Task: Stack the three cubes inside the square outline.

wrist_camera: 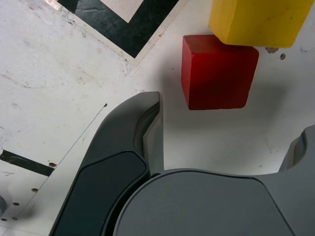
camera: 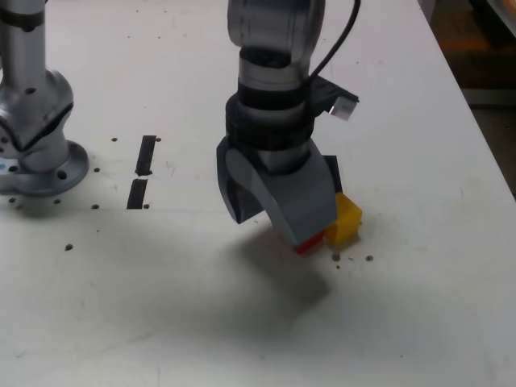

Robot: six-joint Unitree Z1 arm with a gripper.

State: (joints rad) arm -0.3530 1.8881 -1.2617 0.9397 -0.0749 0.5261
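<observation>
Showing a spread, empty hand (wrist_camera: 229, 118) near the red cube (wrist_camera: 219, 73), yellow cube (wrist_camera: 261, 22) beside red, bare tabletop (wrist_camera: 216, 142) between hand and red

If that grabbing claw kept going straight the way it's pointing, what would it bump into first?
Probably the red cube: it sits ahead of the open tool, roughly between its fingers, with the yellow cube just beyond. How far down the tool still is, I can't tell.

Lab-like robot workspace: grey jointed arm (camera: 274, 105), scuffed white tabletop (camera: 161, 298), black tape strips (camera: 146, 155).
</observation>
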